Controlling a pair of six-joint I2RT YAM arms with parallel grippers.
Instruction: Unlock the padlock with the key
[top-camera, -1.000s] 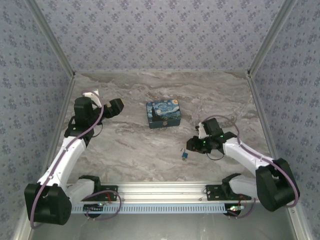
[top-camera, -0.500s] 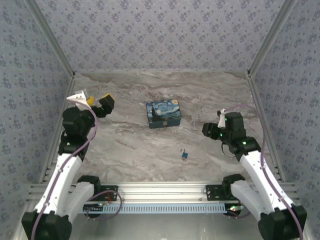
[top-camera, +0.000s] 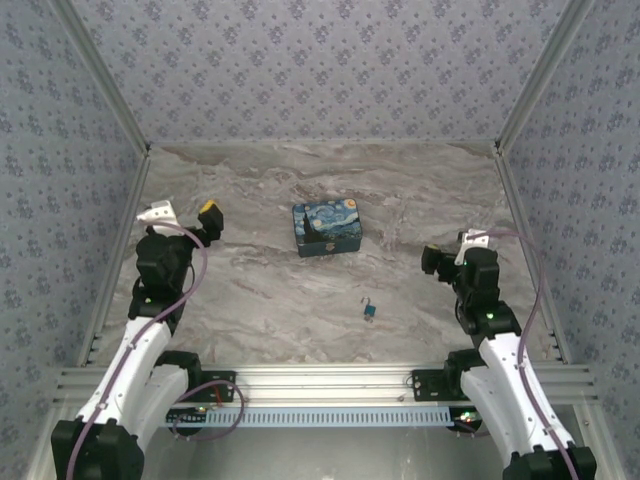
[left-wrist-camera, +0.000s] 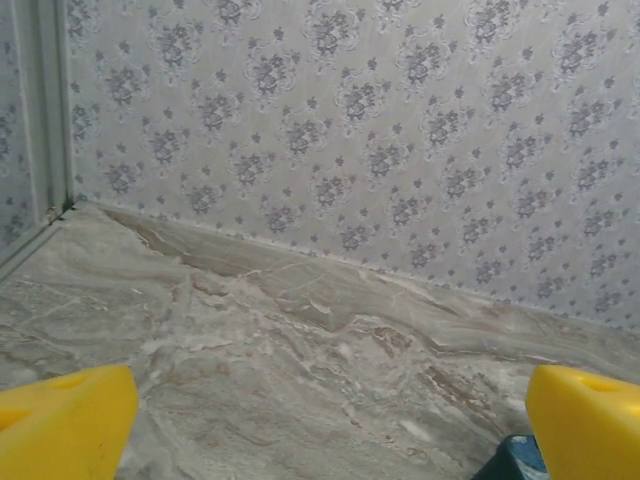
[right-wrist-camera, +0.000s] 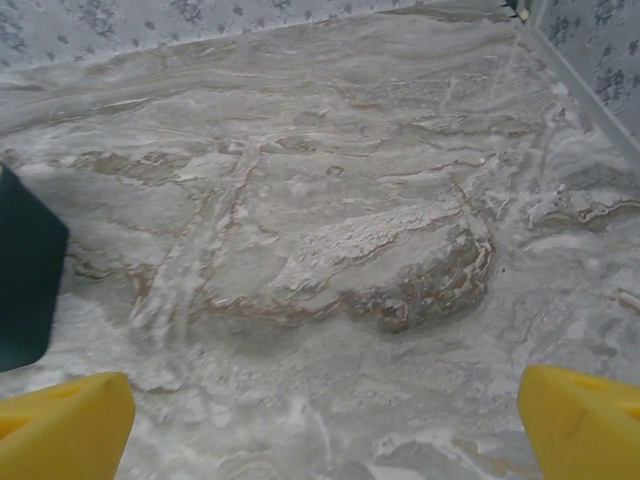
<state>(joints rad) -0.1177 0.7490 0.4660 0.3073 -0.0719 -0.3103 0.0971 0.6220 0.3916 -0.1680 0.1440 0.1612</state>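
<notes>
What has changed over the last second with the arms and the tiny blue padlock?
The right gripper pulled away from the tiny blue padlock with its thin silvery shackle, to the right, and now stands open and empty. The left gripper, also open, drew back leftward. The padlock and the blue-and-yellow painted rectangular box lie where they were.

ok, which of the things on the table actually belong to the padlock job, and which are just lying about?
For the job:
- small blue padlock, lying free with nothing gripping it
- key: too small to make out

Just lying about:
- blue-and-yellow painted box, apart from the padlock
</notes>
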